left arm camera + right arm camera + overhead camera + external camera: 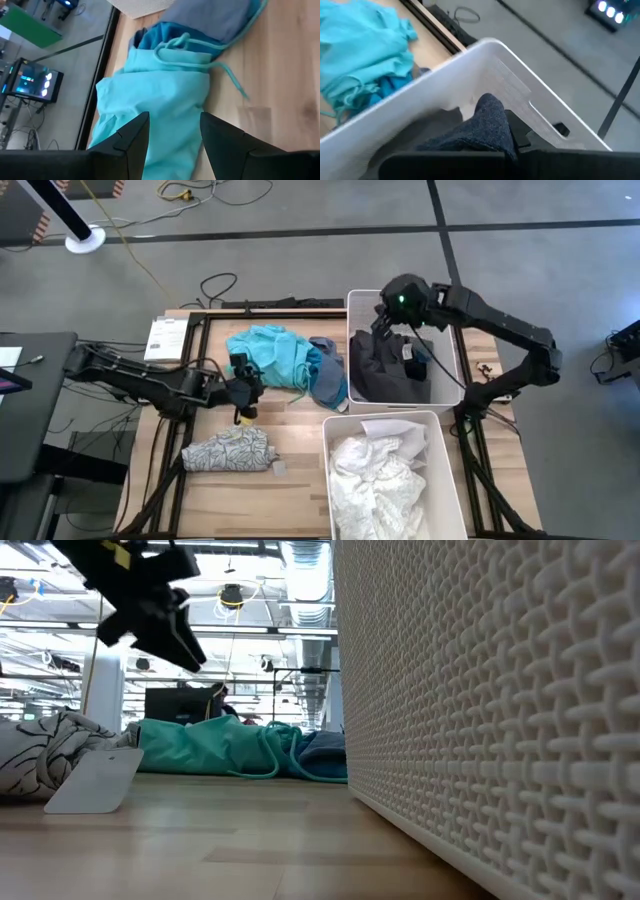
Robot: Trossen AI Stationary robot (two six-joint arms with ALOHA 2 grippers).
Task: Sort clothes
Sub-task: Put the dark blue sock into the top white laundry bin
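High view, left to right: my left gripper hangs open at seven o'clock of the teal garment. My right gripper pinches dark grey cloth over the far bin. The right wrist view shows that grip.

Two white bins stand on the table: the far bin and the near bin, touching end to end at the table's right side.

Three garments lie loose on the wood, all left of the bins: one teal garment, one grey-blue garment just beside the far bin, and one leaf-print garment nearer the front edge.

The far bin holds one dark grey heap; how many pieces make it up cannot be told. The near bin holds one white heap, likewise uncountable.

Two robot arms reach over the table.
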